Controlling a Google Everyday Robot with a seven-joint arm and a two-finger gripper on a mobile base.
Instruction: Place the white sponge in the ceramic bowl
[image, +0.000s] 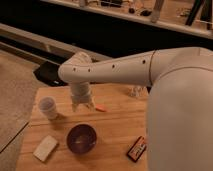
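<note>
The white sponge (45, 148) lies flat on the wooden table (115, 127) near its front left corner. The ceramic bowl (81, 138), dark purple and glossy, sits just to the right of the sponge, and I see nothing inside it. My gripper (82, 105) hangs from the white arm above the table, just behind the bowl and to the right of a white cup. It is apart from the sponge, which lies to its front left.
A white cup (48, 107) stands at the table's left side. A small orange object (101, 108) lies beside the gripper. A dark red-edged packet (136, 148) lies at the front right. My white arm (175, 100) covers the table's right part.
</note>
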